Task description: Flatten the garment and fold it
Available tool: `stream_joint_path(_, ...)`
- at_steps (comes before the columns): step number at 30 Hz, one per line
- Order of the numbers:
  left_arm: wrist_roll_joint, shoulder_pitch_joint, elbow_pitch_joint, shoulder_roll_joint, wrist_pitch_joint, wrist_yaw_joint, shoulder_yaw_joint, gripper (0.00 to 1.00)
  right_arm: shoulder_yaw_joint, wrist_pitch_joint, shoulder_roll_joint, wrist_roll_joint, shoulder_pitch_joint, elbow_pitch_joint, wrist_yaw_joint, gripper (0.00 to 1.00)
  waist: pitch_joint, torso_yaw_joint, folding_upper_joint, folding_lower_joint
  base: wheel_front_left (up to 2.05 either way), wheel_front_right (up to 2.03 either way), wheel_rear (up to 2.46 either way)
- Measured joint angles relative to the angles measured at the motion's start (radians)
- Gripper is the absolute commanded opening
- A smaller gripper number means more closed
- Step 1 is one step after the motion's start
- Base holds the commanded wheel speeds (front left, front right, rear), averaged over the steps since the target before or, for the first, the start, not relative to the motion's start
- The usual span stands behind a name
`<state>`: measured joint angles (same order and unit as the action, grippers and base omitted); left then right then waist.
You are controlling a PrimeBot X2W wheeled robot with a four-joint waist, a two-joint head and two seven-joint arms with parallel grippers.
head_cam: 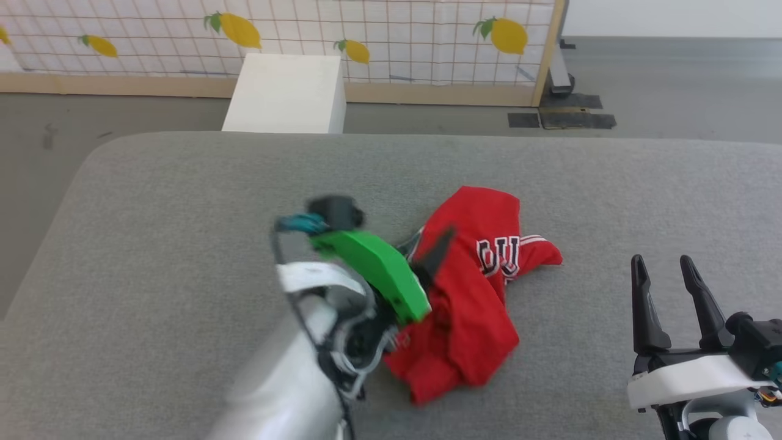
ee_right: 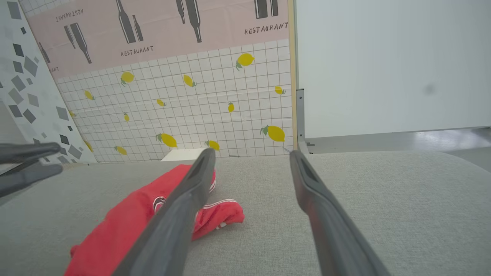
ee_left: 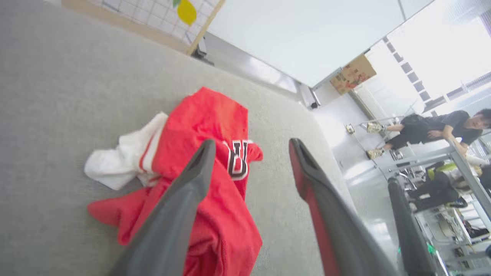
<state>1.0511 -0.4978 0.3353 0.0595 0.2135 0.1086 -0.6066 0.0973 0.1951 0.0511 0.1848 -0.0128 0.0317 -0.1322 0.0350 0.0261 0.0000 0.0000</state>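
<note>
The garment (head_cam: 476, 293), a red jersey with black white-outlined lettering, lies crumpled in a heap at the middle of the grey padded surface (head_cam: 183, 201). My left gripper (head_cam: 424, 253) hovers at the heap's left edge, blurred, fingers pointing toward the cloth. In the left wrist view my left gripper (ee_left: 251, 145) stands open above the garment (ee_left: 207, 115), nothing between its fingers, and a white sleeve (ee_left: 122, 157) sticks out on the left. My right gripper (head_cam: 663, 263) stands open at the lower right, apart from the cloth. The right wrist view shows that gripper (ee_right: 251, 153) open, with the garment (ee_right: 126, 218) ahead and to the left.
A white box (head_cam: 287, 91) stands on the floor beyond the surface's far edge, in front of a lemon-patterned partition (head_cam: 397, 36). A person (ee_left: 433, 128) sits in the background of the left wrist view. Bare grey surface spreads left and right of the heap.
</note>
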Motion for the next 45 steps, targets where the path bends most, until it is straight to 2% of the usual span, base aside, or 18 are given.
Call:
stream_joint_path(3, 0.003, -0.001, -0.091, 0.038, -0.111, 0.016, 0.095, 1.0, 0.002, 0.0, 0.0, 0.0, -0.004, -0.001, 0.0, 1.0, -0.007, 0.016, 0.0, 0.0, 0.0, 0.0, 0.0)
stream_joint_path(7, -0.063, 0.023, -0.164, 0.121, -0.275, 0.053, 0.184, 1.0, 0.007, -0.001, 0.0, 0.0, -0.004, -0.001, 0.0, 1.0, -0.008, 0.03, 0.0, 0.0, 0.0, 0.0, 0.0)
stream_joint_path(11, -0.201, 0.105, -0.192, 0.216, -0.428, 0.104, 0.222, 1.0, 0.015, -0.002, 0.0, 0.0, -0.003, -0.001, 0.0, 1.0, -0.001, 0.037, 0.0, 0.0, 0.0, 0.0, 0.0)
stream_joint_path(13, -0.311, 0.146, -0.213, 0.26, -0.46, 0.138, 0.229, 1.0, 0.018, -0.015, 0.0, 0.0, -0.003, -0.002, 0.0, 1.0, 0.005, 0.04, 0.0, 0.0, 0.0, 0.0, 0.0)
stream_joint_path(15, -0.399, 0.178, -0.239, 0.279, -0.467, 0.162, 0.236, 1.0, 0.022, -0.025, 0.0, 0.0, -0.003, -0.001, 0.0, 1.0, 0.011, 0.044, 0.0, 0.0, 0.0, 0.0, 0.0)
stream_joint_path(20, -0.552, 0.266, -0.331, 0.247, -0.471, 0.176, 0.268, 1.0, 0.044, -0.085, 0.0, -0.008, 0.015, 0.016, 0.0, 1.0, 0.031, 0.059, 0.0, 0.0, 0.0, 0.0, 0.0)
stream_joint_path(24, -0.603, 0.306, -0.351, 0.203, -0.471, 0.145, 0.277, 1.0, 0.071, -0.17, 0.0, -0.041, 0.077, 0.045, 0.0, 1.0, 0.048, 0.08, 0.0, 0.0, 0.0, 0.0, 0.0)
stream_joint_path(27, -0.639, 0.315, -0.357, 0.163, -0.471, 0.122, 0.279, 1.0, 0.071, -0.286, 0.008, -0.081, 0.161, 0.095, 0.0, 1.0, 0.068, 0.101, 0.0, 0.0, 0.0, 0.0, 0.0)
stream_joint_path(31, -0.666, 0.316, -0.357, 0.122, -0.471, 0.091, 0.274, 1.0, 0.051, -0.43, 0.069, -0.124, 0.278, 0.173, 0.0, 1.0, 0.101, 0.128, 0.0, 0.0, 0.0, 0.0, 0.0)
stream_joint_path(35, -0.698, 0.315, -0.357, 0.078, -0.471, 0.066, 0.282, 1.0, -0.01, -0.61, 0.153, -0.145, 0.383, 0.272, 0.0, 1.0, 0.139, 0.161, 0.0, 0.0001, 0.0, 0.0, 0.0)
stream_joint_path(39, -0.714, 0.314, -0.356, 0.047, -0.471, 0.045, 0.296, 1.0, -0.129, -0.757, 0.221, -0.13, 0.451, 0.337, 0.0, 1.0, 0.176, 0.196, 0.0, 0.0001, 0.0, 0.0, 0.0)
stream_joint_path(45, -0.726, 0.313, -0.348, 0.017, -0.471, 0.022, 0.307, 1.0, -0.271, -0.851, 0.285, -0.064, 0.484, 0.358, 0.0, 1.0, 0.226, 0.237, 0.0, 0.0001, 0.0, 0.0, 0.0)
